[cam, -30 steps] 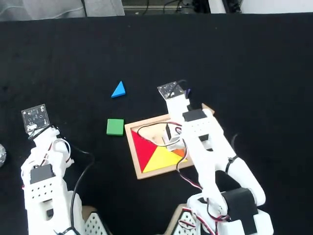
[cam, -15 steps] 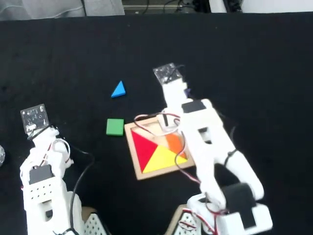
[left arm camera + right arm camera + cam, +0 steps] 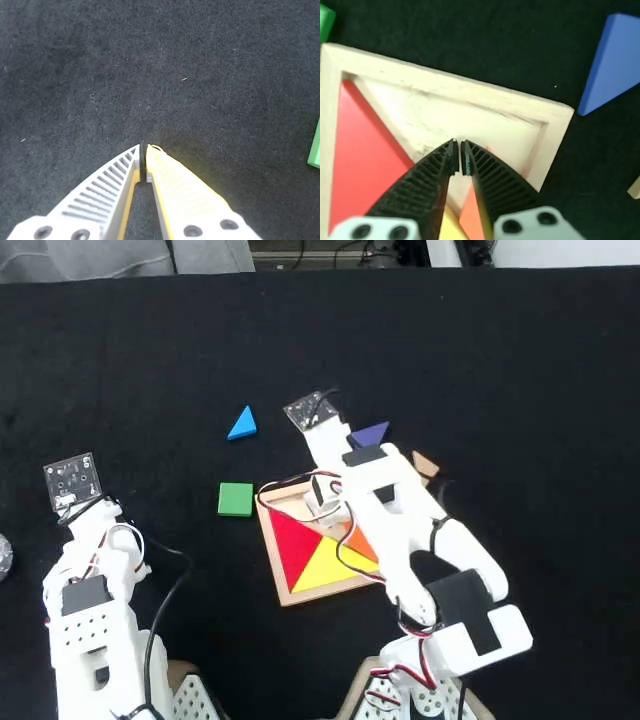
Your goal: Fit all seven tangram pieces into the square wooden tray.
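The square wooden tray [image 3: 285, 592] lies at table centre and holds a red triangle [image 3: 295, 545], a yellow triangle [image 3: 330, 568] and an orange piece [image 3: 362, 540]. My right gripper [image 3: 458, 150] is shut and empty, low over the tray's bare far corner [image 3: 435, 115], with the red triangle [image 3: 360, 150] beside it and the orange piece [image 3: 470, 210] under its fingers. Outside the tray lie a green square [image 3: 235, 499], a small blue triangle [image 3: 242, 424], a dark blue triangle [image 3: 372, 433] and a tan piece [image 3: 425, 466]. My left gripper [image 3: 144, 149] is shut over bare cloth.
The left arm [image 3: 85, 595] stands at the near left, well apart from the tray. The green square's edge [image 3: 315, 145] shows off to one side of the left gripper. A black cloth [image 3: 500, 370] covers the table, with open room at the far side and right.
The right arm has swung left over the tray's far side, uncovering the dark blue triangle behind it. The left arm has not moved.
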Robot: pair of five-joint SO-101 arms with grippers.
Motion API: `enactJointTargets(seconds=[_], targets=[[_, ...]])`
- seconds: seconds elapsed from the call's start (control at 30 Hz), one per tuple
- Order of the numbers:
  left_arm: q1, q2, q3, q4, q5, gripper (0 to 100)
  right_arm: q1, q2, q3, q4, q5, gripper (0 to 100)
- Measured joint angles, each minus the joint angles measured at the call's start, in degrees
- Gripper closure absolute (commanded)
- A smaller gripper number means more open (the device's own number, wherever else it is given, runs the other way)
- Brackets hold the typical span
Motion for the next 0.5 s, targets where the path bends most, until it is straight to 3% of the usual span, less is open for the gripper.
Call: enactJointTargets(seconds=[0.27,0.5], targets=[[0.0,0.0,0.0,0.0,0.0,97,0.0,-0.4,0.0,4.4,0.0,98.8],[0.0,0.0,0.0,0.0,0.0,97,2.4,-7.3,0.0,0.3,0.3,98.7]])
